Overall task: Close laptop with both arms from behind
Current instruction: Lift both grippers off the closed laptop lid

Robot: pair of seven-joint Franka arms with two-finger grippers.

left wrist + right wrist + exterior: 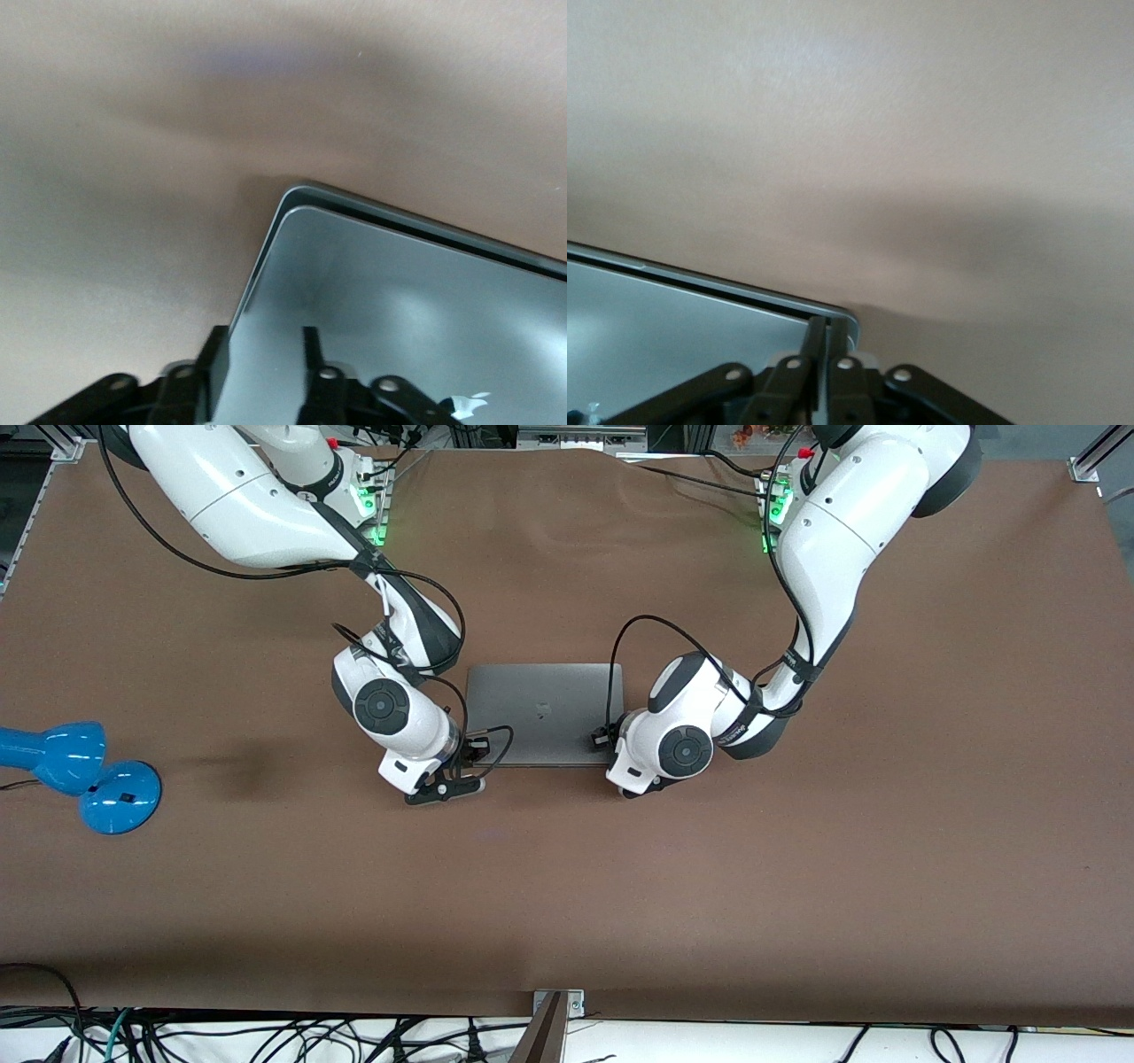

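The space-grey laptop [542, 707] lies in the middle of the table with its lid down almost flat and the apple logo showing. A thin dark gap remains between lid and base in both wrist views. My left gripper [603, 737] is at the lid's corner toward the left arm's end. In the left wrist view the gripper [263, 361] is open, one finger [215, 363] at the lid's side edge and one over the lid [381, 292]. My right gripper [477, 747] is at the other front corner. In the right wrist view the gripper [830, 341] is shut, tips against the lid's corner [700, 332].
A blue desk lamp [84, 772] lies on the brown table [709, 886] near the right arm's end. Black cables loop from both wrists over the laptop's sides. Cables run along the table's front edge.
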